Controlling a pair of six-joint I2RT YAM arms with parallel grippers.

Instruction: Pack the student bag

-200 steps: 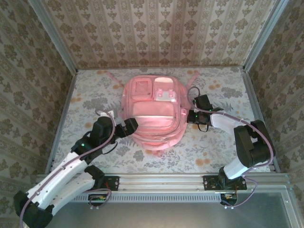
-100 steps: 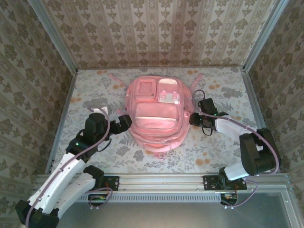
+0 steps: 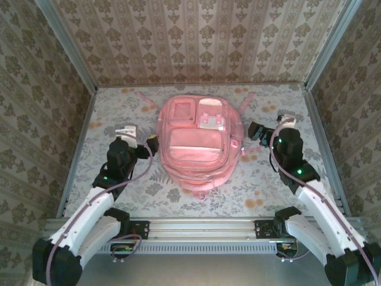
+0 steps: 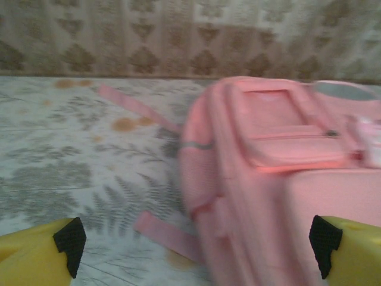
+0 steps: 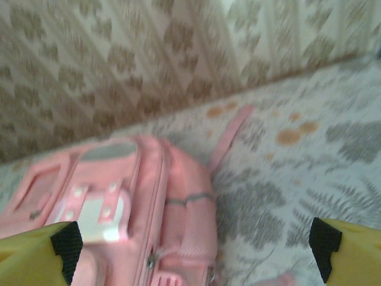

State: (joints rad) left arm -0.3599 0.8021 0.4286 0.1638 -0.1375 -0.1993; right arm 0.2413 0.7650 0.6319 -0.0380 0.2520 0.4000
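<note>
Floral table (image 3: 250, 185) | student bag (image 3: 193, 143) lies flat | we see left gripper (image 3: 150, 143) wide open, empty, just beside it | right gripper (image 3: 256, 130) likewise wide, empty

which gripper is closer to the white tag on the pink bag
Right. The right gripper sits just off the right side of the bag, about level with the white tag. The left gripper is by the bag's left edge, farther away.

Blocked dead centre by the student bag (image 3: 195, 143). Open down both flanks and along the near edge of the table (image 3: 113, 113). Cluttered at the far corners by pink straps (image 3: 143, 98). Hemmed in by walls (image 3: 196, 42) on three sides. Tight beside the left gripper (image 3: 153, 142), looser around the right gripper (image 3: 255, 130).
</note>
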